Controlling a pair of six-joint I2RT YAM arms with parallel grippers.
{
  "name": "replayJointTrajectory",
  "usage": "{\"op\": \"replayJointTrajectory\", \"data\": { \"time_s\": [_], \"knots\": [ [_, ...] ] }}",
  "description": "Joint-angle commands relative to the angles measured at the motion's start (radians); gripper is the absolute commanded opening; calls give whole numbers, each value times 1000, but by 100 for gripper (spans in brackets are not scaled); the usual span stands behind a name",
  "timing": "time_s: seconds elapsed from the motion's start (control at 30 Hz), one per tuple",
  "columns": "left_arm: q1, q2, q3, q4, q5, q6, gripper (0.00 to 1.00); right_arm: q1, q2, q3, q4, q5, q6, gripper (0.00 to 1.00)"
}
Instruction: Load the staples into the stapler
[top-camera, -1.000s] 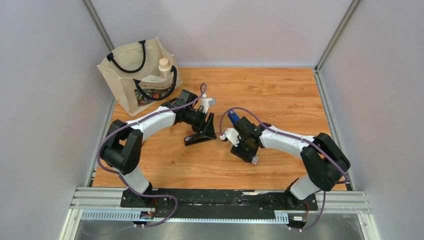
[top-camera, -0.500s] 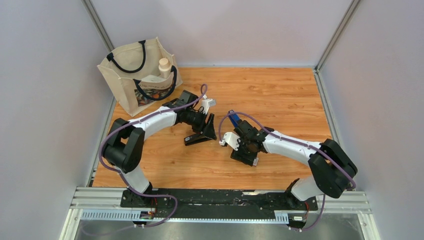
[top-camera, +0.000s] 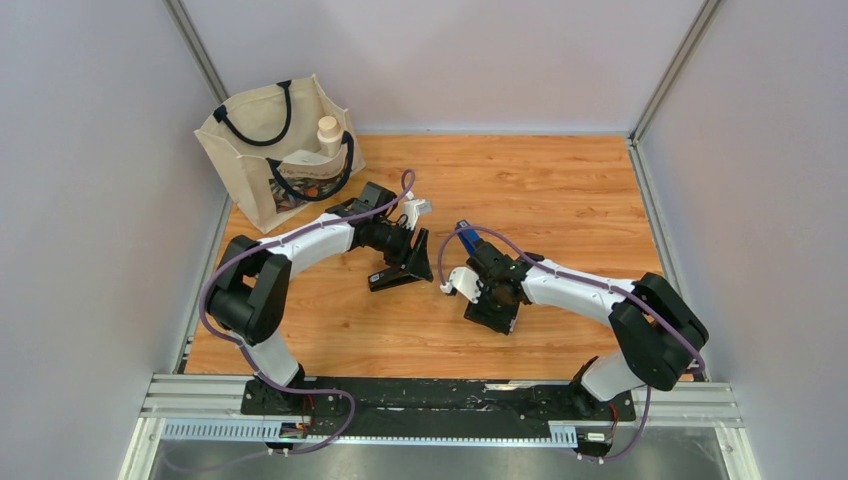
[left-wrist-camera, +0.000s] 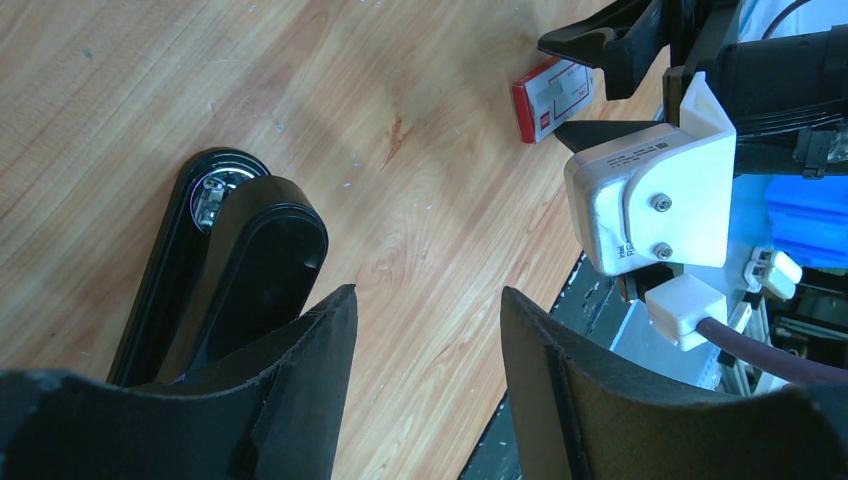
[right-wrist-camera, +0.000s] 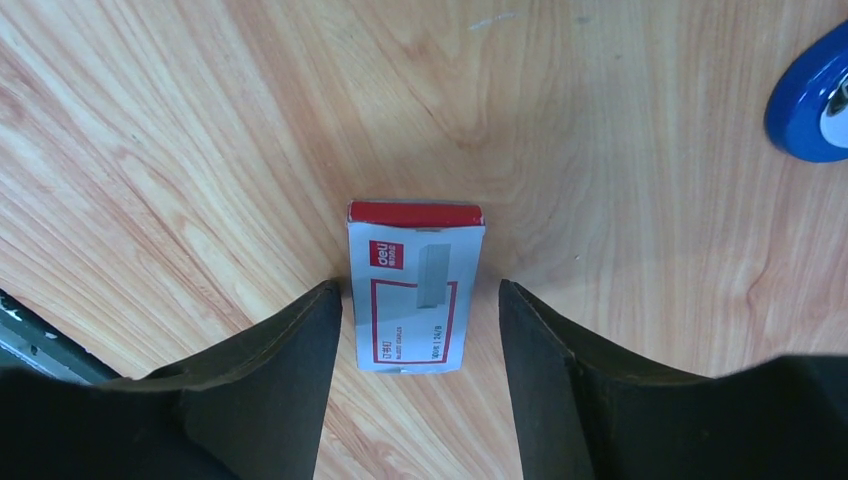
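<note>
The staples (right-wrist-camera: 415, 285), a small white box with a red end and red print, lie flat on the wooden table. My right gripper (right-wrist-camera: 420, 292) is open, low over the table, with one finger on each side of the box's near half and small gaps between. The stapler (right-wrist-camera: 812, 98) shows only its blue rounded end, beyond and to the right; from above it (top-camera: 466, 236) pokes out behind the right wrist. My left gripper (left-wrist-camera: 427, 296) is open and empty, just right of the all-black stapler (left-wrist-camera: 232, 262). The box also shows in the left wrist view (left-wrist-camera: 556, 94).
A cream tote bag (top-camera: 280, 150) with a bottle in it stands at the back left corner. The black stapler (top-camera: 398, 276) lies just left of the left gripper. Grey walls close in the table on three sides.
My right gripper has shifted slightly right and toward the front, and turned, settling over the staples box, which now hides under it in the top view. The left arm has barely moved.
</note>
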Motion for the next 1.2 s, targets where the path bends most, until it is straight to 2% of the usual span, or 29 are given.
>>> {"op": "replayJointTrajectory", "data": {
  "time_s": [0.0,0.23,0.33,0.67,0.9,1.17],
  "knots": [
    [-4,-5,-2,29,16,-12,63,-4,-1,14,-43,34,6,61],
    [-14,-2,1,29,10,-14,63,-4,6,1,-37,28,0,46],
    [-15,2,4,26,11,-14,63,-4,-3,4,-23,28,-3,43],
    [-46,38,24,-2,11,-5,63,-5,-139,-6,40,19,-35,44],
    [-122,98,125,-100,25,40,63,-5,-265,-8,65,-13,-51,44],
    [-132,199,234,-151,60,29,62,-4,-362,-37,95,-41,-49,44]
  ]
}}
